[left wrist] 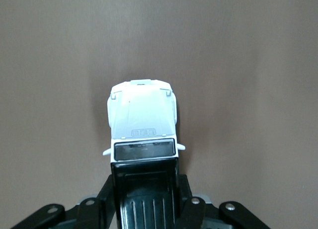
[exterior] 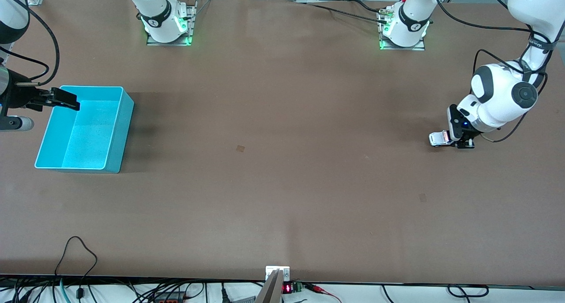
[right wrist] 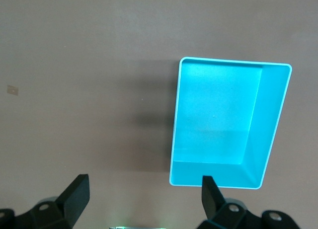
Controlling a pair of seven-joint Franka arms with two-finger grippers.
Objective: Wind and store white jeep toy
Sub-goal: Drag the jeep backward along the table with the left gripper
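The white jeep toy rests on the table at the left arm's end, its white bonnet and black roof filling the left wrist view. My left gripper is down at the table and shut on the jeep's rear half, with one finger pressed against each side of the black roof. The cyan bin stands at the right arm's end of the table with nothing in it. My right gripper hangs open over the bin's rim nearest its own arm's end, fingers wide apart and holding nothing.
Both arm bases stand along the table edge farthest from the front camera. Cables and a small bracket lie along the edge nearest that camera. A small tape mark sits mid-table.
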